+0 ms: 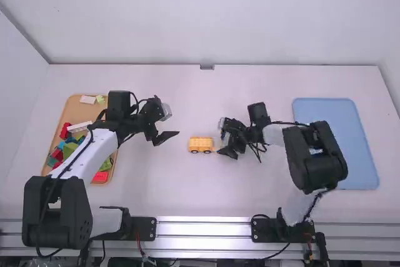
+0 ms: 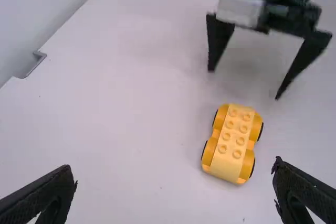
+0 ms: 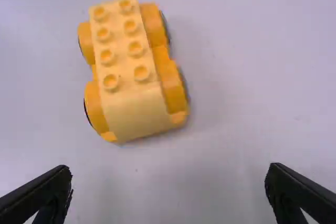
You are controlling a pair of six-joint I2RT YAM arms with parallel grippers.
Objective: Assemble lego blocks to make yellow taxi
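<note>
Taxi base: we're seeing the yellow plastic wheeled block [image 3: 131, 72] lying on the white tabletop [image 1: 187, 192], between the claws.
Right claw: we're holding this black two-fingered claw [image 3: 170, 183] wide open and empty — it's sitting nearer, just beside the block.
Left claw: its black twin [image 2: 174, 178] is gaping too, holding nothing.
Long axis: it's running roughly towards the right claw, so we're probably needing a grip across the wheels.
</note>
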